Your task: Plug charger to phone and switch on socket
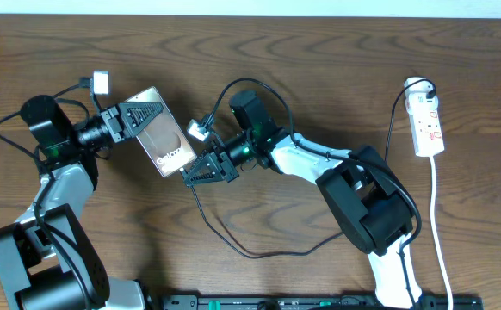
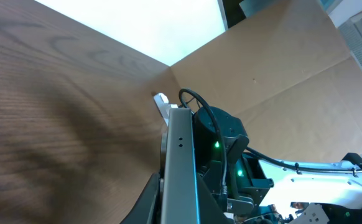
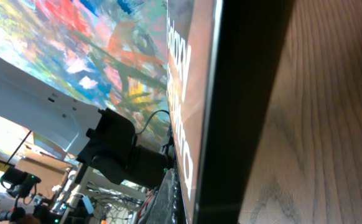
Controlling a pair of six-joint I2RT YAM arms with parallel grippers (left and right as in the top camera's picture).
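My left gripper [image 1: 143,120] is shut on the phone [image 1: 166,146] and holds it at a slant well above the table, its "Galaxy" lettering facing up. In the left wrist view the phone [image 2: 180,162] shows edge-on as a grey slab between the fingers. My right gripper [image 1: 201,168] sits at the phone's lower right end, shut on the tip end of the charger, whose black cable [image 1: 250,254] loops across the table. The connector tip itself is hidden. The right wrist view shows the phone's face [image 3: 190,93] very close. The socket [image 1: 428,125] lies at the far right with the white plug [image 1: 417,86] at its top.
The power strip's white cord [image 1: 440,232] runs down the right side to the front edge. The black cable also passes under my right arm [image 1: 272,99]. A cardboard wall [image 2: 280,74] stands behind the table.
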